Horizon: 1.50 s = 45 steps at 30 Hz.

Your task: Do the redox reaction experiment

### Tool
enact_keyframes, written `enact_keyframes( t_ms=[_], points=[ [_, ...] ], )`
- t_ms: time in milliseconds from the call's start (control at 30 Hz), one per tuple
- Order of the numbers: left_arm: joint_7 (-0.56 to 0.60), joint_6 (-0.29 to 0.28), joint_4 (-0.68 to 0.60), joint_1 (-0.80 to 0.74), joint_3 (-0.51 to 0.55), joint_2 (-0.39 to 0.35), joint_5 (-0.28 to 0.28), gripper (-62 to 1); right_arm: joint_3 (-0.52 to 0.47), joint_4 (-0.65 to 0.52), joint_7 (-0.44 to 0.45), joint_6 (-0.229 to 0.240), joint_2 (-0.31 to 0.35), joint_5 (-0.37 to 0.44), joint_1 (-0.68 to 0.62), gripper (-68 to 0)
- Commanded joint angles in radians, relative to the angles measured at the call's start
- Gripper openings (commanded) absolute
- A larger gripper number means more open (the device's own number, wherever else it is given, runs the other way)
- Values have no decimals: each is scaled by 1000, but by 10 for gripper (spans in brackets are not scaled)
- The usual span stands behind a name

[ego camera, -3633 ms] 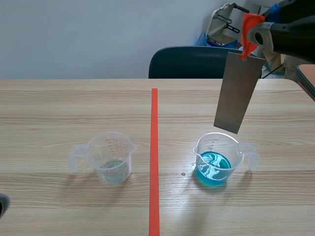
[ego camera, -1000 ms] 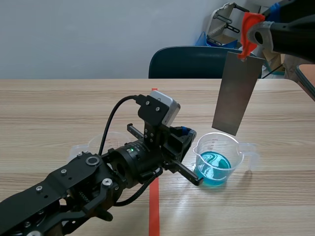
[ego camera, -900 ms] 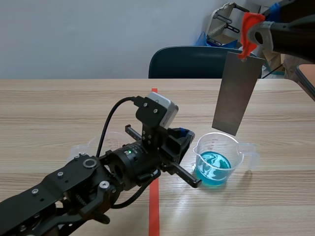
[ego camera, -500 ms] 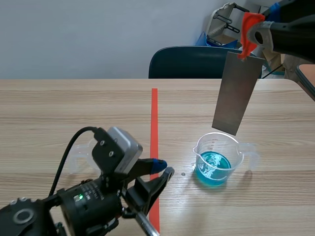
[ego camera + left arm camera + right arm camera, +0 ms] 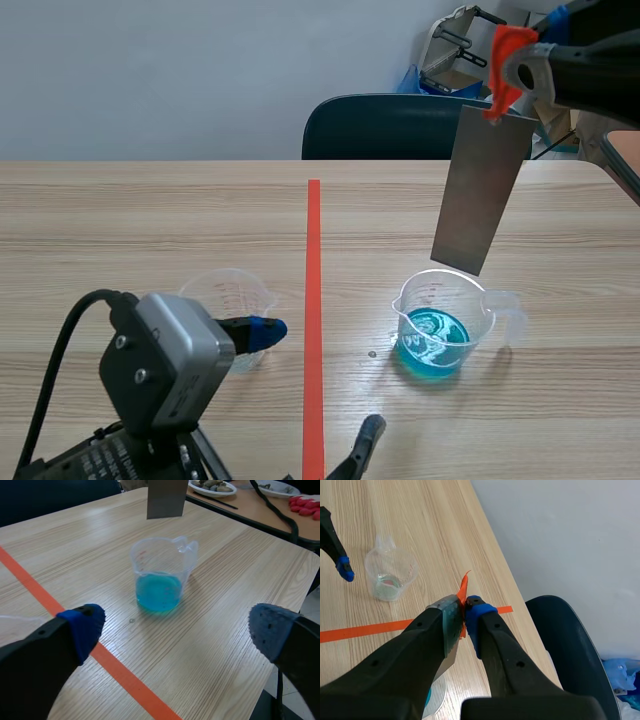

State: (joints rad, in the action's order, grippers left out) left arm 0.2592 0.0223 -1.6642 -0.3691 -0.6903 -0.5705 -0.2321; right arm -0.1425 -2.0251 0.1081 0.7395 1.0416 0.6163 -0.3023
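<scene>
While the left gripper's (image 5: pixel 175 625) fingers are gaping, the right gripper's (image 5: pixel 464 611) are clamping a metal strip (image 5: pixel 480 190) above the blue-liquid measuring cup (image 5: pixel 437 325); swaying risks toppling it.

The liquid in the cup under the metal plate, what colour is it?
The liquid is bright blue. It shows best in the left wrist view.

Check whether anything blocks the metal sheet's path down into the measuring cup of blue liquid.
Nothing visible does. The metal sheet hangs from the right hand above the measuring cup of blue liquid, whose mouth is open.
</scene>
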Motion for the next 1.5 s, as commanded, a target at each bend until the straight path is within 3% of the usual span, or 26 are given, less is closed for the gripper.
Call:
enact_keyframes(
  t_ms=[0, 267, 1467],
  points=[
    [13, -5, -15, 2, 13, 8, -14, 14, 0, -6, 18, 6, 11, 11, 17, -667],
    [-20, 45, -16, 1, 19, 8, -14, 14, 0, -6, 19, 6, 11, 11, 17, -667],
    [-12, 43, -16, 1, 19, 8, -13, 14, 0, -6, 19, 6, 11, 11, 17, -667]
  ],
)
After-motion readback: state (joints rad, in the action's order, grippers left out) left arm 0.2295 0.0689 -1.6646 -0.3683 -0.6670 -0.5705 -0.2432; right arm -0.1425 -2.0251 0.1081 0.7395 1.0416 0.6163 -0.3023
